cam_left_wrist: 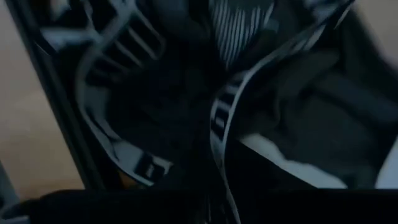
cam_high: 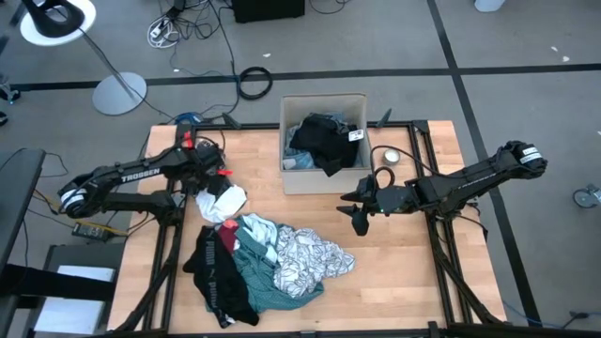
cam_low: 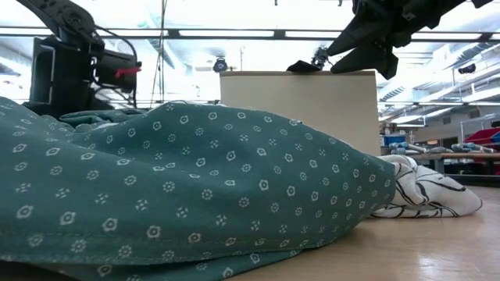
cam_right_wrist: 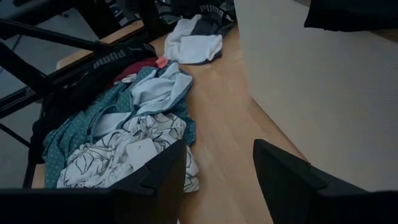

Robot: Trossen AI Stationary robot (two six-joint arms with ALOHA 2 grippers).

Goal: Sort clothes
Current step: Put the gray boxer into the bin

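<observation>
A pile of clothes (cam_high: 268,268) lies on the table's near half: a black piece (cam_high: 218,277), a teal dotted shirt (cam_low: 180,179), a light blue shirt (cam_right_wrist: 158,90), a black-and-white patterned piece (cam_high: 315,258) and a red piece (cam_right_wrist: 134,70). A white-and-black garment (cam_high: 223,200) lies apart at the left, and my left gripper (cam_high: 210,181) is down at its far edge. The left wrist view is filled with dark cloth and a striped band (cam_left_wrist: 227,106). My right gripper (cam_right_wrist: 214,180) is open and empty above bare table, between the pile and the box.
A tan cardboard box (cam_high: 324,178) at the table's far middle holds black and light blue clothes (cam_high: 324,141). A small round tin (cam_high: 390,157) stands to its right. Bare wood (cam_high: 404,272) lies to the right of the pile.
</observation>
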